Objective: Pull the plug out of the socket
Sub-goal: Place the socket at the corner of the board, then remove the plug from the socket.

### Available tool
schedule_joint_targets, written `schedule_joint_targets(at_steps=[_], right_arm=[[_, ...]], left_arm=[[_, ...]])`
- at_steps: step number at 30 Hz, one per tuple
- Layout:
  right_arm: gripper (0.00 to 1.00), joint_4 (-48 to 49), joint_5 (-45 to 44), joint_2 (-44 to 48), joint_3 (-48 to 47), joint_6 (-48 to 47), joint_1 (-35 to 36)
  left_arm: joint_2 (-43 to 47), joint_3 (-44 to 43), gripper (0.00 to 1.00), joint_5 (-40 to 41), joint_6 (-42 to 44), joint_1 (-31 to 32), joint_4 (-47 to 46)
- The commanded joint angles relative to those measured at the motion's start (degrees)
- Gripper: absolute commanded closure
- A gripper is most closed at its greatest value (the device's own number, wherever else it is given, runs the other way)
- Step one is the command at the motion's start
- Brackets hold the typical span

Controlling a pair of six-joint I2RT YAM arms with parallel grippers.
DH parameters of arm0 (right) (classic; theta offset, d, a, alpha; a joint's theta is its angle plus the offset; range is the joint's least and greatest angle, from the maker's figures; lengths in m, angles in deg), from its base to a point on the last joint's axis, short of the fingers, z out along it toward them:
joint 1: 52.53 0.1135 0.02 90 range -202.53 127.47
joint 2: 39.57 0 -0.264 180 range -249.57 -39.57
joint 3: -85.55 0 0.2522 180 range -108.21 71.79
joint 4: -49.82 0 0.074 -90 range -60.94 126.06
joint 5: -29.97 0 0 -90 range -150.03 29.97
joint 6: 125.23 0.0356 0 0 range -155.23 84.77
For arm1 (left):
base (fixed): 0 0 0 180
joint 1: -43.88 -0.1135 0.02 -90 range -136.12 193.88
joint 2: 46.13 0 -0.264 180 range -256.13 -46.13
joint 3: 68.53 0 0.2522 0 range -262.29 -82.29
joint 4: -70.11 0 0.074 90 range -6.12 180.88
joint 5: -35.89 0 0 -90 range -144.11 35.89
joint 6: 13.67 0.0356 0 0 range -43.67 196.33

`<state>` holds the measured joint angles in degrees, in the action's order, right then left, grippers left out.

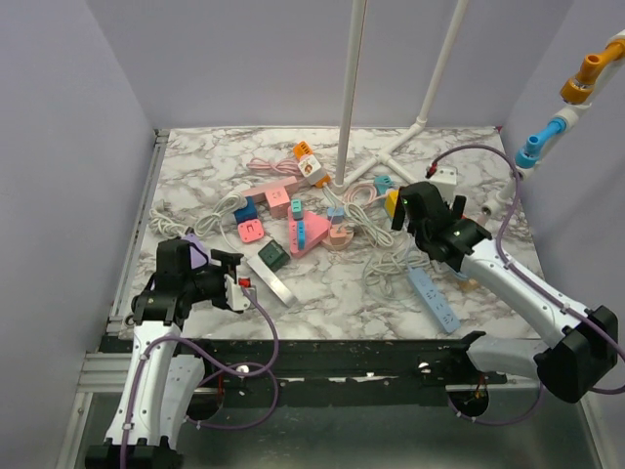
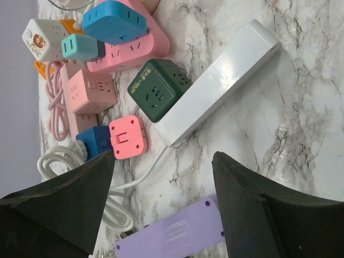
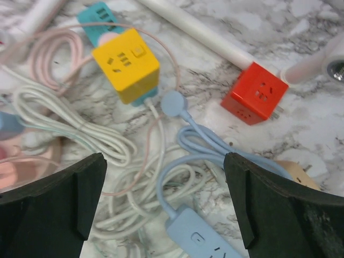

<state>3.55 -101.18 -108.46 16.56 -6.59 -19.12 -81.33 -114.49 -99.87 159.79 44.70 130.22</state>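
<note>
One yellow socket (image 3: 126, 64) lies beyond right gripper's (image 3: 163, 158) jaws.

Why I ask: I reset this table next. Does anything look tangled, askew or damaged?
No damage shows. The white cord and blue cord lie looped over each other near the yellow cube, and the white strip lies slanted beside the green cube.

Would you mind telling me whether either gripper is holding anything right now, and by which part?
Nothing is held. The left gripper and the right gripper are both open, jaws apart above the cluttered table.
</note>
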Motion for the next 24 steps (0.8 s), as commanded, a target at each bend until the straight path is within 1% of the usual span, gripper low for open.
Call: schedule_joint_targets(at_steps=[1,3,4,6,8,10,12,13,15,18,21,24], right_arm=[[0.0,1.7,7.1,0.8,-7.3,-3.1,1.4],[0.0,0.5,7.9,-1.5,-11.2,-2.7,5.2],[0.0,0.2,7.6,-3.3,-12.8,-2.6,7.8],[0.0,-0.8,8.3,-6.3,-15.2,-1.3,10.6],[0.0,-0.2,9.5,-7.5,-15.6,-0.1,11.2],[0.0,1.8,10.4,-7.3,-14.5,0.4,11.3],[0.0,2.8,11.3,-6.7,-13.6,0.9,11.3],[0.0,3.1,11.7,-6.4,-13.2,1.1,11.4],[0.0,3.4,12.2,-6.0,-12.7,1.2,11.5],[0.0,3.4,13.0,-5.7,-12.5,1.2,11.6],[0.0,3.8,13.8,-5.7,-12.4,1.0,11.6],[0.0,4.8,15.2,-5.8,-12.3,0.6,11.6]], left_arm=[[-1.0,-2.5,0.24,-3.5,-1.6,-0.3,-0.8],[-0.9,-2.0,0.24,-3.9,0.1,-0.3,-0.4],[-0.7,-1.7,0.24,-4.1,2.7,-0.3,0.5],[0.4,-0.4,0.23,-4.4,9.8,-0.3,2.1],[1.9,1.8,0.2,-4.5,17.9,-0.3,3.1],[3.0,4.5,0.17,-4.3,24.8,1.0,2.3],[2.2,6.2,0.15,-3.5,29.8,3.7,0.5],[0.7,6.3,0.14,-2.4,31.6,6.1,-0.3],[-4.6,4.0,0.14,0.1,31.7,10.8,-0.5],[-13.4,-2.2,0.14,3.0,29.8,16.8,2.2],[-20.3,-6.8,0.13,4.7,31.7,19.7,5.4],[-24.5,-8.7,0.13,6.3,32.5,22.1,6.5]])
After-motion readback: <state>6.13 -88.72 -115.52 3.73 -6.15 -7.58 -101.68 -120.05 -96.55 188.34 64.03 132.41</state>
